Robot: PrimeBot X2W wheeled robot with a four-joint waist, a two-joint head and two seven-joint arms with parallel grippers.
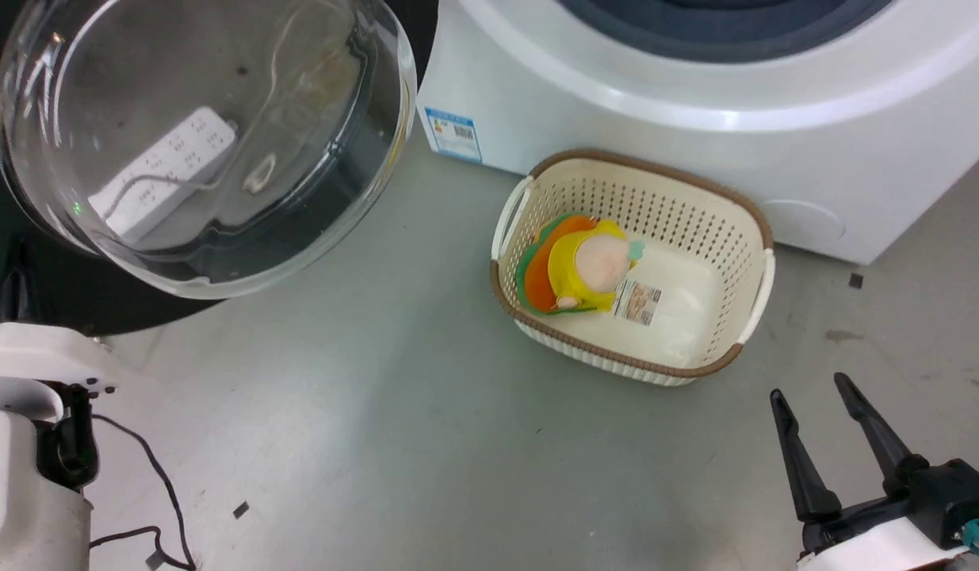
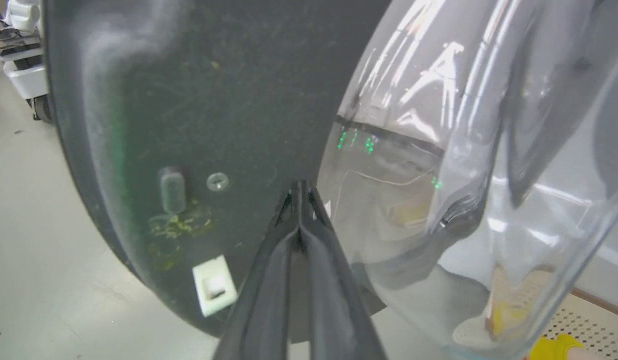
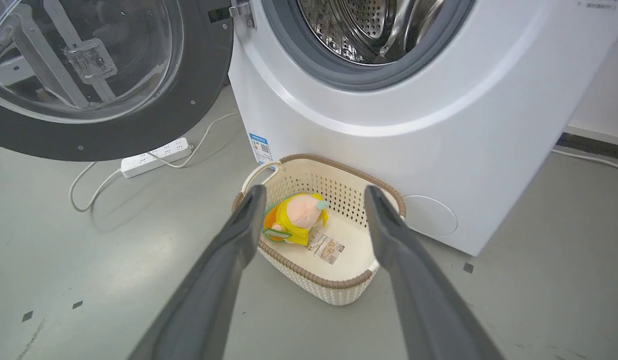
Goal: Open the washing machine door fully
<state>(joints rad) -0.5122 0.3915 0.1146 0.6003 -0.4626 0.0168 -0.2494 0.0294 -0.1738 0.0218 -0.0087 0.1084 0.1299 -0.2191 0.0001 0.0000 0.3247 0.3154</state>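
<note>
The washing machine door [image 3: 138,135] stands swung open to the left of the white washing machine [image 3: 389,125]. Its black ring [image 2: 188,100] and bulging glass bowl [image 1: 204,143] face me. My left gripper [image 2: 299,189] is shut with nothing between its fingers. Its tips rest against the door's black inner face, right beside the glass bowl [image 2: 464,150]. My right gripper [image 1: 810,390] is open and empty, well above the floor in front of the machine, well apart from the door. The steel drum [image 3: 369,25] and grey rubber ring [image 3: 288,55] are exposed.
A cream basket [image 1: 755,230] holding a yellow plush toy [image 1: 592,266] sits on the floor against the machine's front. A white power strip [image 3: 153,157] and its cable lie under the open door. A white latch piece [image 2: 214,285] sits on the door's inner face.
</note>
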